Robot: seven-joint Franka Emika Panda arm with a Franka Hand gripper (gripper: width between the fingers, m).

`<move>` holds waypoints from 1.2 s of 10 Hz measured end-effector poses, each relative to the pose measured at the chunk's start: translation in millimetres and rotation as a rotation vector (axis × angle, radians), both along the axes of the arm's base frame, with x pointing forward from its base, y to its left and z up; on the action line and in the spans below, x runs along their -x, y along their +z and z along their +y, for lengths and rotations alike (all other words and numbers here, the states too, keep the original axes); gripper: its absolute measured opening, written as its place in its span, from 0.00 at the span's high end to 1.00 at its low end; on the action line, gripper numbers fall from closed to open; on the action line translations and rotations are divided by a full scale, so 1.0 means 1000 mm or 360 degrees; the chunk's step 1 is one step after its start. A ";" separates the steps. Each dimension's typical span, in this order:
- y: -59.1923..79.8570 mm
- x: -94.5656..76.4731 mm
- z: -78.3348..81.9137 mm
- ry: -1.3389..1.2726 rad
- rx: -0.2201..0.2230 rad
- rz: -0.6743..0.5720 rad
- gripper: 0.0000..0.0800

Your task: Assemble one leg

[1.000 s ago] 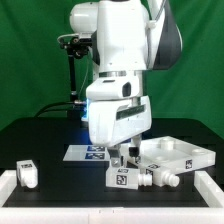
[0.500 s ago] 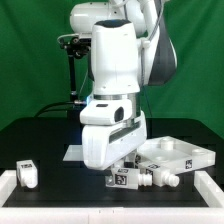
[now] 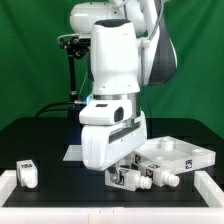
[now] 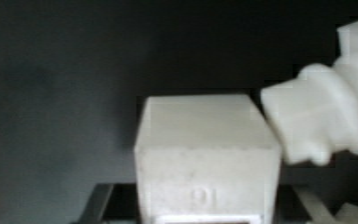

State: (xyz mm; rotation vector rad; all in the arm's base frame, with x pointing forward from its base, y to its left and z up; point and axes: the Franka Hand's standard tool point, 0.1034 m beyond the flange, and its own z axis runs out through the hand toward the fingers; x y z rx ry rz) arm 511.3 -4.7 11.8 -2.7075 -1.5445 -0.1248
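My gripper (image 3: 122,170) is down at the table's front middle, astride one leg (image 3: 124,179), a small white post with a square tag. In the wrist view this leg (image 4: 204,140) fills the middle, and my dark fingers (image 4: 115,197) press against both of its sides; my gripper (image 4: 208,204) is shut on it and the leg rests on the table. A second leg (image 3: 160,179) lies right beside it, its stepped end (image 4: 327,100) showing in the wrist view. A third leg (image 3: 27,173) stands at the exterior view's left front.
The large flat white panel with round sockets (image 3: 178,154) lies at the exterior view's right, just behind the two legs. The marker board (image 3: 73,154) lies behind my hand, mostly hidden. A white rim (image 3: 8,186) runs along the front edge.
My hand came down over the leg and hid most of the marker board. In the last half second it stayed put, and the leg shifted slightly between the fingers.
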 end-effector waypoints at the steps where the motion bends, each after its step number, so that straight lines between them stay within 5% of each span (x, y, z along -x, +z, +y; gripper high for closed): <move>1: 0.000 0.000 0.000 0.0000 0.0000 0.0000 0.65; 3: 0.010 -0.007 -0.003 0.0015 0.0003 0.0026 0.65; 6: 0.035 -0.015 -0.028 0.0037 0.0037 -0.0050 0.65; 8: 0.044 0.008 -0.062 0.0008 0.0074 -0.0095 0.65; 10: 0.055 0.042 -0.118 -0.0204 0.0104 -0.0103 0.64; 12: 0.059 0.060 -0.124 -0.0367 0.0106 -0.0114 0.64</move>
